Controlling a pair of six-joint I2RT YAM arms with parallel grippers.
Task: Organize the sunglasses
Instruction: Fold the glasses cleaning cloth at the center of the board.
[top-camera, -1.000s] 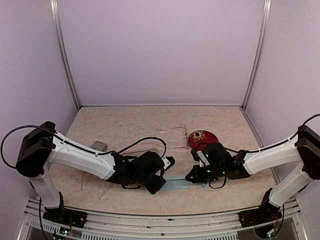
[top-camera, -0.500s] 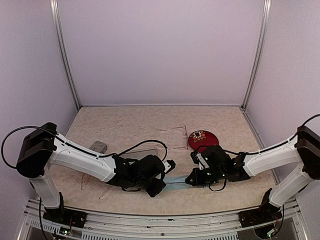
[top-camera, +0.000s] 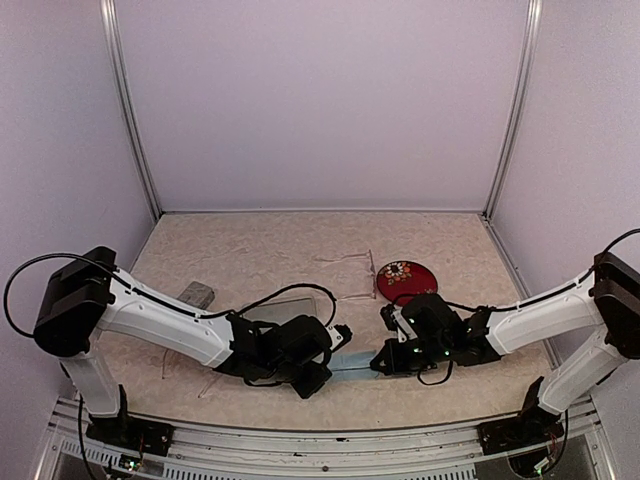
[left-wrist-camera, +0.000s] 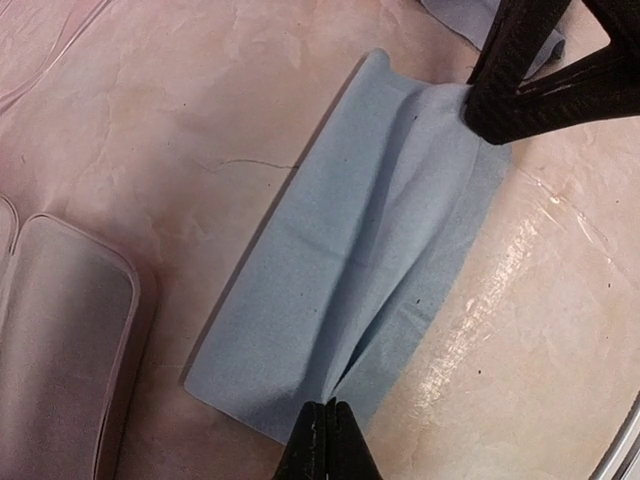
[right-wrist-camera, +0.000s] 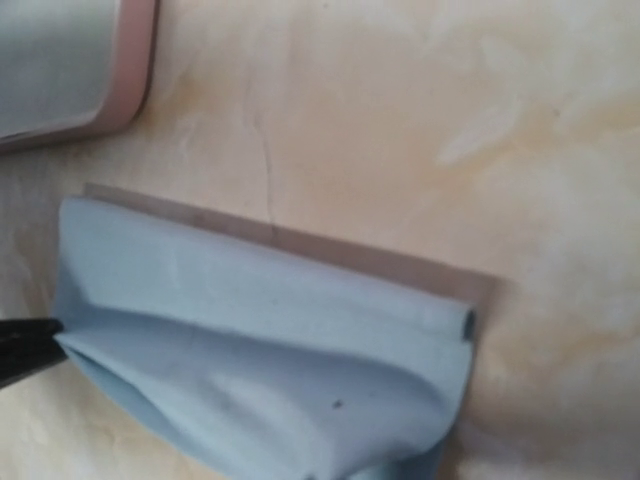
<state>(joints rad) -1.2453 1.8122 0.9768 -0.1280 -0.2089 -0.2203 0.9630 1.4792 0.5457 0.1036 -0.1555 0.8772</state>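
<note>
One thin pinkish pair of sunglasses (top-camera: 352, 262) lies open on the table behind the arms. A pale pair (top-camera: 165, 365) shows only as faint lines at the front left. Neither gripper touches them. A folded light-blue cloth (left-wrist-camera: 370, 240) is stretched low over the table between the two grippers. My left gripper (left-wrist-camera: 328, 408) is shut on its near edge. My right gripper (left-wrist-camera: 478, 98) is shut on the opposite edge. In the right wrist view the cloth (right-wrist-camera: 250, 340) fills the lower frame and my own fingers are hidden beneath it.
A red round case with a flower pattern (top-camera: 405, 279) sits behind the right gripper. A grey case (top-camera: 197, 293) lies at the left. A pink-edged grey case (left-wrist-camera: 60, 340) lies open just left of the cloth. Another blue cloth (left-wrist-camera: 470, 15) lies behind the right gripper.
Both grippers have shifted slightly toward the near edge with the cloth held between them, and the cloth now lies lower and flatter.
</note>
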